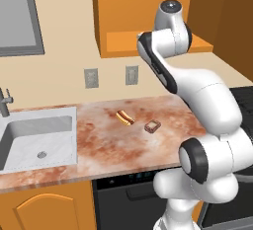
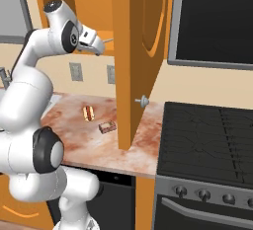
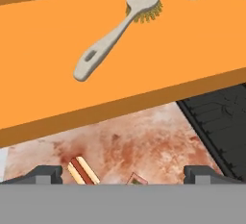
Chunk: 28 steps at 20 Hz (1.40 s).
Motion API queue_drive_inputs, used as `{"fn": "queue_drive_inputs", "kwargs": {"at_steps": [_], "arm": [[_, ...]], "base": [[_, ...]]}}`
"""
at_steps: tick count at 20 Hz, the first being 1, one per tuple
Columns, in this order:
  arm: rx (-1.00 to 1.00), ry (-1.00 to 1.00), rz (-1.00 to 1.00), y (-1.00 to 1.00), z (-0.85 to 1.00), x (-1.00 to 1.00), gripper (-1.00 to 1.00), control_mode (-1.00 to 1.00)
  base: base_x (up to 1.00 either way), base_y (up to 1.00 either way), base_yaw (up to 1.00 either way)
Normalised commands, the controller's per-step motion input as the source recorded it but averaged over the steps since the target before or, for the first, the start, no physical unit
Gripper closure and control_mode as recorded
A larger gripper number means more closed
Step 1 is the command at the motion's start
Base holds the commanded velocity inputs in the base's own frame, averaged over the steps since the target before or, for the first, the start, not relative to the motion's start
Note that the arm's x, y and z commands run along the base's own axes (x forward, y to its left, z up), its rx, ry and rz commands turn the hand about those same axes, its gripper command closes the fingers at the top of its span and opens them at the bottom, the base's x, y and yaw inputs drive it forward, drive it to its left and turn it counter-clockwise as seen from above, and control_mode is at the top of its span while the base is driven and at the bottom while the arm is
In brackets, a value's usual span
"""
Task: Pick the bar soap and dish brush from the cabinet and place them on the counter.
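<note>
Lying beyond gripper (image 3: pixel 123 172): dish brush (image 3: pixel 115 31)

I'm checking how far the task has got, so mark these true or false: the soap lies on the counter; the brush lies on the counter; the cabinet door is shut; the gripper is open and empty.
1. The soap lies on the counter: true.
2. The brush lies on the counter: false, it lies on the cabinet shelf.
3. The cabinet door is shut: false, it stands open.
4. The gripper is open and empty: true.
</note>
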Motion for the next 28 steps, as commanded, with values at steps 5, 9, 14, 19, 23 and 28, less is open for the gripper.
{"fn": "queue_drive_inputs", "kwargs": {"at_steps": [5,9,14,19,23,28], "arm": [[0.08,-0.05,-0.06,-0.04,0.04,0.20,-1.00,-1.00],[0.03,-0.04,-0.05,-0.01,0.24,0.20,-1.00,-1.00],[-0.02,-0.01,-0.01,-0.01,0.19,0.26,-1.00,-1.00],[-0.04,0.06,0.00,0.00,0.15,0.24,-1.00,-1.00],[-0.03,0.08,0.00,0.00,0.11,0.23,-1.00,-1.00],[-0.02,0.05,-0.02,0.00,0.01,0.19,-1.00,-1.00]], "base": [[0.00,0.00,0.00],[0.00,0.00,0.00],[0.00,0.00,0.00],[0.00,0.00,0.00],[0.00,0.00,0.00],[0.00,0.00,0.00]]}}
